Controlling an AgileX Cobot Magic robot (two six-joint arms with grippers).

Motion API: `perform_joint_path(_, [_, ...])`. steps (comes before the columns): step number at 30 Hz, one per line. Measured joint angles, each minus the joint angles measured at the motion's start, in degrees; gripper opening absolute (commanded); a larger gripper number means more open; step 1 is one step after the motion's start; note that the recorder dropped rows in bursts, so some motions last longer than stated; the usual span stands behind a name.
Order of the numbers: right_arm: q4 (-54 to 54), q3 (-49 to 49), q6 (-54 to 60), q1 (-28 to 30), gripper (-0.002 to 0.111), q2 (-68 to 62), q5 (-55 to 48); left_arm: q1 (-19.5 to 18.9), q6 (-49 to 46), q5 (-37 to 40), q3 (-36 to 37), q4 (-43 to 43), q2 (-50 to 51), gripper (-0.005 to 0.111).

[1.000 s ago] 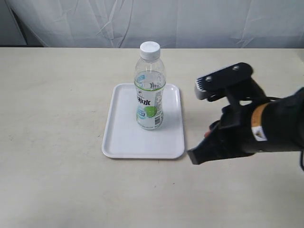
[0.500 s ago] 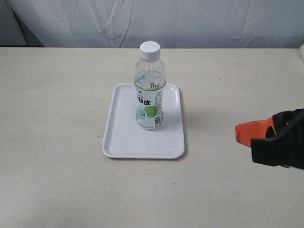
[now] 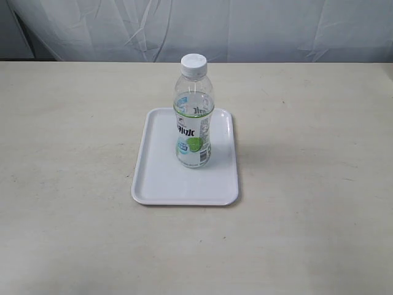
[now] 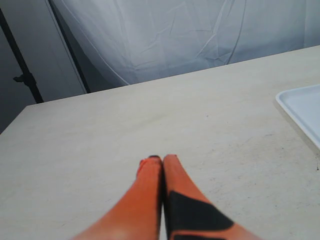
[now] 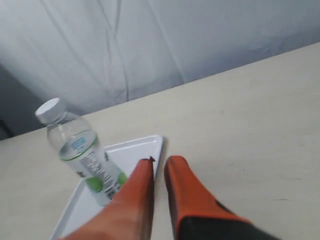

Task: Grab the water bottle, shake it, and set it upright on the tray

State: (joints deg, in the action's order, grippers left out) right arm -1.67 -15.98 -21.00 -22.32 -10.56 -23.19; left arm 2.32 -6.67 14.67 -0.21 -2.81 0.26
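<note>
The water bottle (image 3: pixel 194 132), clear with a white cap and a green, white and blue label, stands upright on the white tray (image 3: pixel 159 178) in the middle of the table. Neither gripper shows in the exterior view. In the right wrist view my right gripper (image 5: pixel 159 161) hangs above the table beside the tray (image 5: pixel 142 147), its orange fingers a narrow gap apart and empty, with the bottle (image 5: pixel 82 150) a short way off. My left gripper (image 4: pixel 161 158) is shut with nothing in it, over bare table, with a corner of the tray (image 4: pixel 302 107) off to one side.
The beige table (image 3: pixel 307 184) spreads wide on all sides of the tray. A white curtain (image 3: pixel 245 27) hangs behind its far edge. A dark stand (image 4: pixel 22 75) is seen past the table's corner in the left wrist view.
My right arm has drawn back to the right and left the exterior view. The bottle stays standing on the tray, unmoved.
</note>
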Motion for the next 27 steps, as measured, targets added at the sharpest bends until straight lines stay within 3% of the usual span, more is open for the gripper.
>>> perform_joint_path(9, [-3.49,11.89,1.66,13.06,0.012,8.87,6.99,0.0,0.0,0.0,0.0,0.0,0.0,0.0])
perform_joint_path(27, [-9.43,15.73,1.66,14.65,0.012,10.1,5.85,0.0,0.0,0.0,0.0,0.0,0.0,0.0])
